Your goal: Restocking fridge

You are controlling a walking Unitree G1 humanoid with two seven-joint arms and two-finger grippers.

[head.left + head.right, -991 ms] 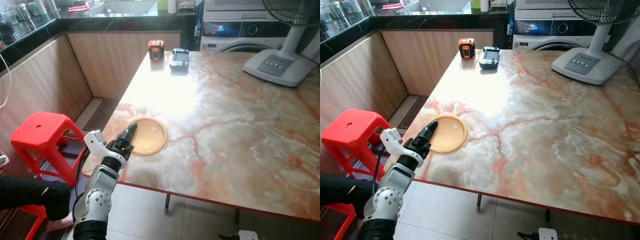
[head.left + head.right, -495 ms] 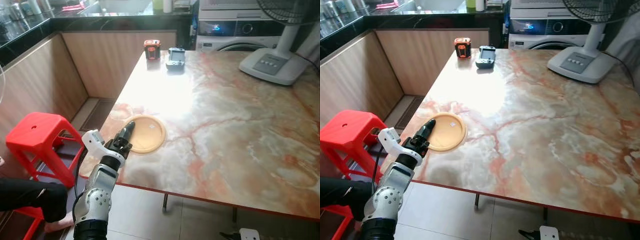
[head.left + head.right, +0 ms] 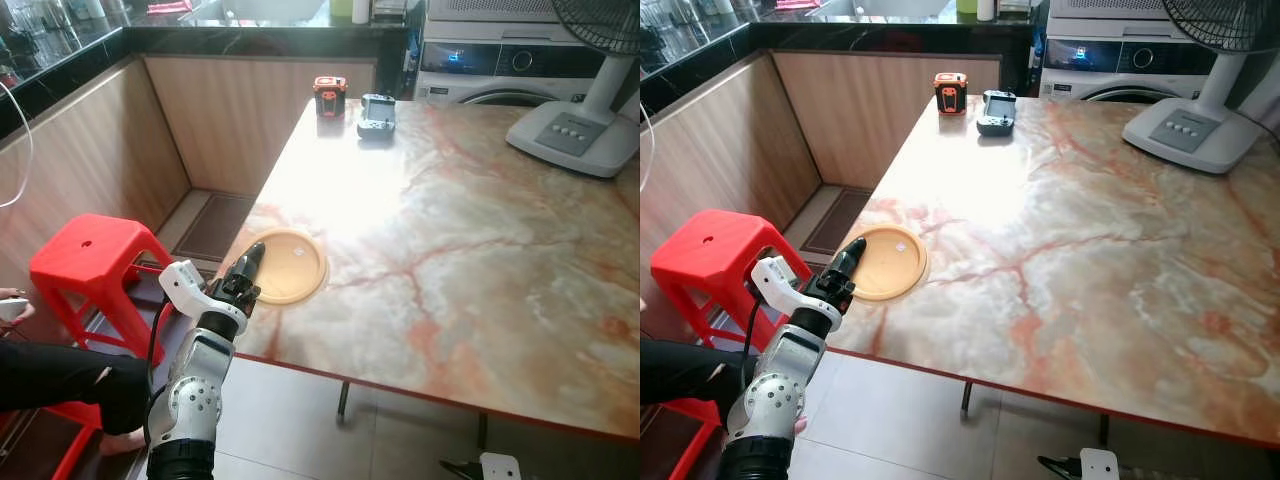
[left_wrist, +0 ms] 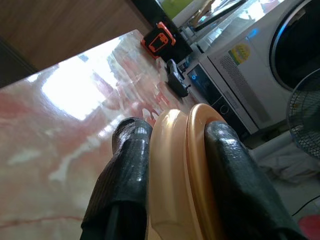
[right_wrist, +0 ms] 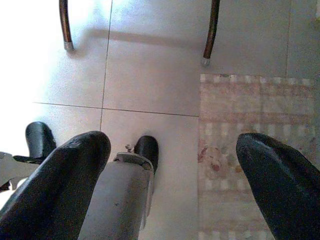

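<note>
The left end effector [image 3: 246,279] still has its two black fingers [image 4: 127,170] closed on the near left rim of the flat tan plate [image 3: 292,265]. The plate has moved a little to the left; it is held above the near left corner of the marble surface [image 3: 470,230], as it was a second ago. The camera has also shifted a little. So the grip looks done, and the lift has begun. No fridge is in sight yet. The right end effector [image 5: 165,165] hangs wide open over the floor, holding nothing
</note>
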